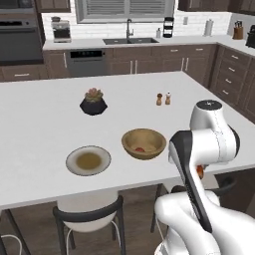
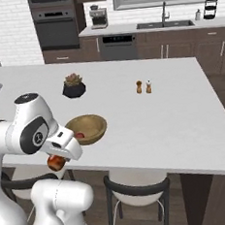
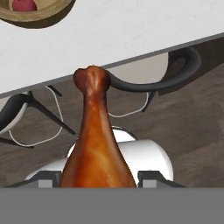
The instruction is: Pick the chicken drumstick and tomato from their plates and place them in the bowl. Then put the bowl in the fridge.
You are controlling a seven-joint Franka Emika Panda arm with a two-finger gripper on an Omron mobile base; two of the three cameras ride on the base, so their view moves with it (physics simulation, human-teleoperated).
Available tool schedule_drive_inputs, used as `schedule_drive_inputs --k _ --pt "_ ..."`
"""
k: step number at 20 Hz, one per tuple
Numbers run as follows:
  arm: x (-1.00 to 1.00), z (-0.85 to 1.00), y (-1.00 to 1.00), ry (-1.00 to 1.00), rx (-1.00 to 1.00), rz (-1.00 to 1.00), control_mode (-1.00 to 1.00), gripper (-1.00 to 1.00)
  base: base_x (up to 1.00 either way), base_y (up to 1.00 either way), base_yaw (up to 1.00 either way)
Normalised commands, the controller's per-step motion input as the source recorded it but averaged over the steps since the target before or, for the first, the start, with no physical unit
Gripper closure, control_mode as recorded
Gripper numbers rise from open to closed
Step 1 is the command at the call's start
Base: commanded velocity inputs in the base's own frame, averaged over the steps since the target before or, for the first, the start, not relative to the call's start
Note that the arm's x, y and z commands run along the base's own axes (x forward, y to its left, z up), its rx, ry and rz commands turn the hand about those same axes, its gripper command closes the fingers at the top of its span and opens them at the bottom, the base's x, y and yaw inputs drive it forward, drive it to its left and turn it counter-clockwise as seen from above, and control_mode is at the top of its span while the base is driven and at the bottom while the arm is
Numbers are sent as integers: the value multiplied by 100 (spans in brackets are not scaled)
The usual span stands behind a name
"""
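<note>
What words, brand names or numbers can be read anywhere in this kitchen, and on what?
None can be read.
Dishwasher: a faint lit strip on its control panel, too blurred to read.
Coffee machine: no legible label.
Salt and pepper shakers: too small to show any marking.
Wooden bowl and chicken drumstick: no writing.

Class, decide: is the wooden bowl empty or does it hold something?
Not empty. The wooden bowl holds the red tomato; the chicken drumstick sits in the gripper.

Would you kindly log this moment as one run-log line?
hand: shut on chicken drumstick | tomato: in bowl | drumstick: off counter edge
</note>
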Motion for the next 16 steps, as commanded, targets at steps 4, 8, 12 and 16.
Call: schedule_drive_inputs --k 4,8,12,16 --pt "0 0 0 0 0 0 100 100 36 51 -8" --pt "0 0 0 0 0 0 100 100 37 69 -11" --pt "4 0 0 0 0 0 -100 100 15 6 -1" --pt "49 16 6 -11 -1 19 -100 100 0 0 0"
